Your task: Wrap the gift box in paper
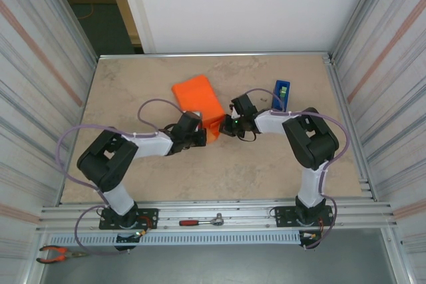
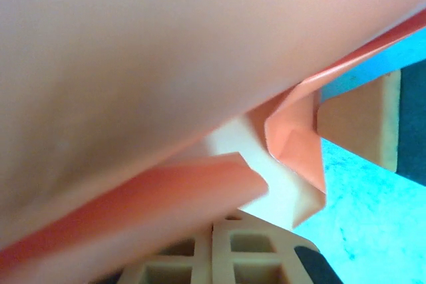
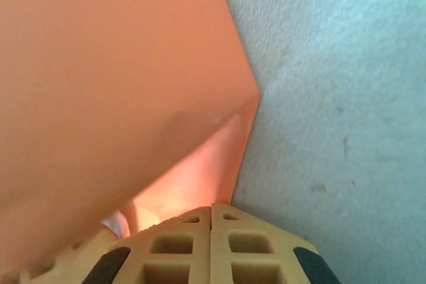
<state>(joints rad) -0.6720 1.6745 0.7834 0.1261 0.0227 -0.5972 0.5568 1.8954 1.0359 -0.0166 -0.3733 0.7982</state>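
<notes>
The orange paper [image 1: 198, 100] lies folded over the gift box in the middle of the table, and the box is hidden under it in the top view. In the left wrist view a pale part of the end flap [image 2: 283, 187] shows between orange folds of the paper [image 2: 200, 64]. My left gripper [image 2: 216, 241] is shut, its tips pressed against the near end flap [image 1: 213, 130]. My right gripper [image 3: 212, 212] is shut too, its tips touching the lower edge of the paper [image 3: 113, 84] from the other side. Both grippers [image 1: 204, 135] [image 1: 222, 126] meet at that flap.
A blue tape dispenser [image 1: 282, 93] stands just right of the paper, behind the right arm. A ratchet tool [image 1: 200, 221] lies on the front rail and red pliers [image 1: 56, 253] at the bottom left. Metal walls close in both sides.
</notes>
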